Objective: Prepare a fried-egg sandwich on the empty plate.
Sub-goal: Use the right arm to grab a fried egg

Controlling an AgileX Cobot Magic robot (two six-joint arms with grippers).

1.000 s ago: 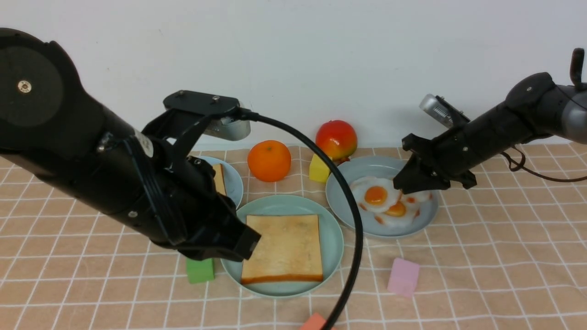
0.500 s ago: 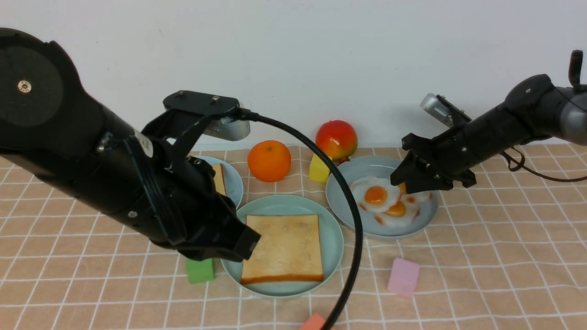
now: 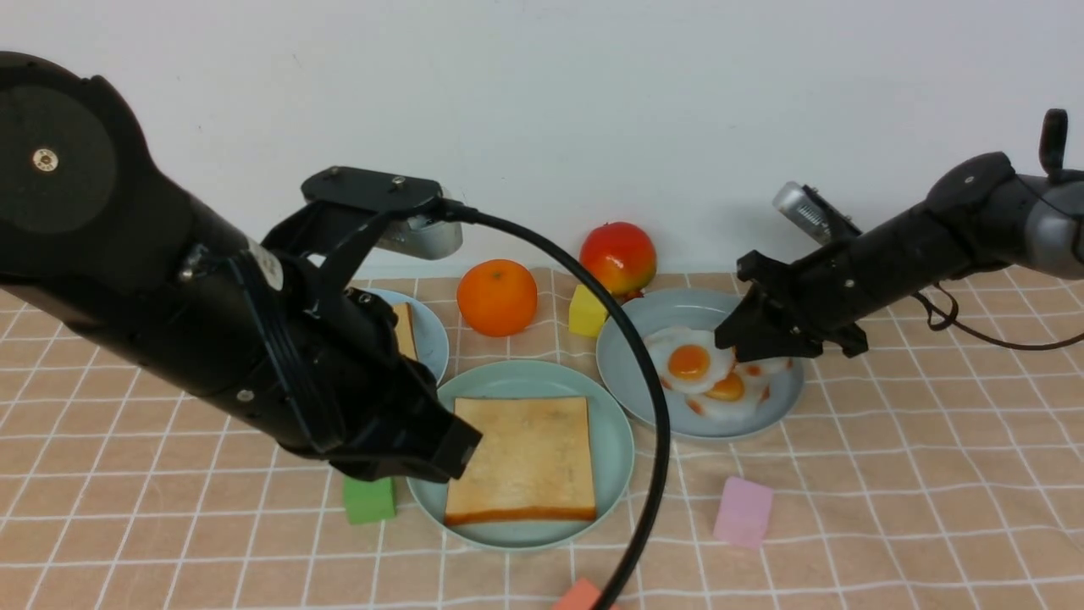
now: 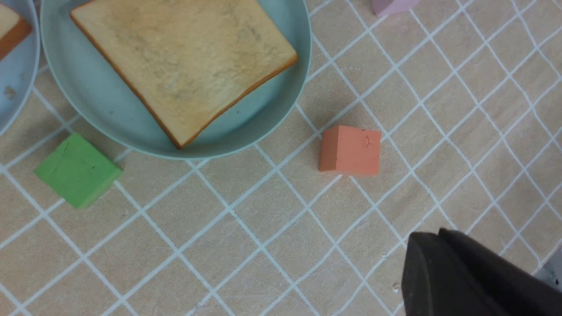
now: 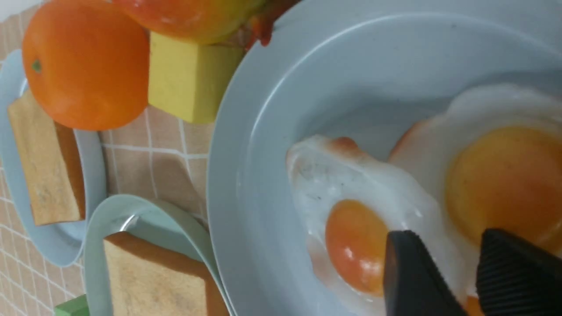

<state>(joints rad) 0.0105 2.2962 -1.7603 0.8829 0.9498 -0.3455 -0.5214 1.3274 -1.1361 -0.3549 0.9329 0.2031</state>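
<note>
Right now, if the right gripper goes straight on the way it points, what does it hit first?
Most likely the fried eggs on the grey-blue plate: the right gripper points into their white, jaws apart. Whether it already touches is unclear.

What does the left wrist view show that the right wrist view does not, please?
Only the left wrist view: the coral block, part of a pink block and the left gripper. Only the right wrist view: the fried eggs, their grey-blue plate, the orange, a red fruit, the yellow block and the right gripper. Both: the toast on the mint-green plate, the second toast slice and the green block.
</note>
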